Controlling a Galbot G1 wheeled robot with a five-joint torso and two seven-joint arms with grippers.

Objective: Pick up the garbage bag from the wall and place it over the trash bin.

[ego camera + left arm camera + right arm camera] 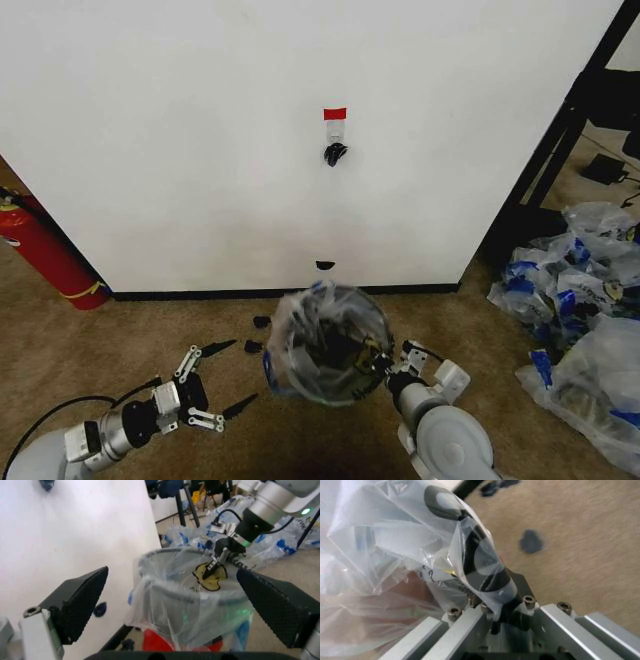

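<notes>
The garbage bag is draped over the round trash bin, which stands on the carpet just in front of the white wall. Thin plastic hangs over the bin's rim, and a yellow smiley print faces up inside. My right gripper is at the bin's right rim, shut on the bag's film; its dark finger is wrapped in plastic. My left gripper hangs open just left of the bin, touching nothing. The hook under the red tape holds no bag.
A red fire extinguisher leans at the wall's left end. A heap of clear-and-blue bags covers the carpet at the right. A black frame stands beside the wall's right edge. Small dark bits lie near the bin.
</notes>
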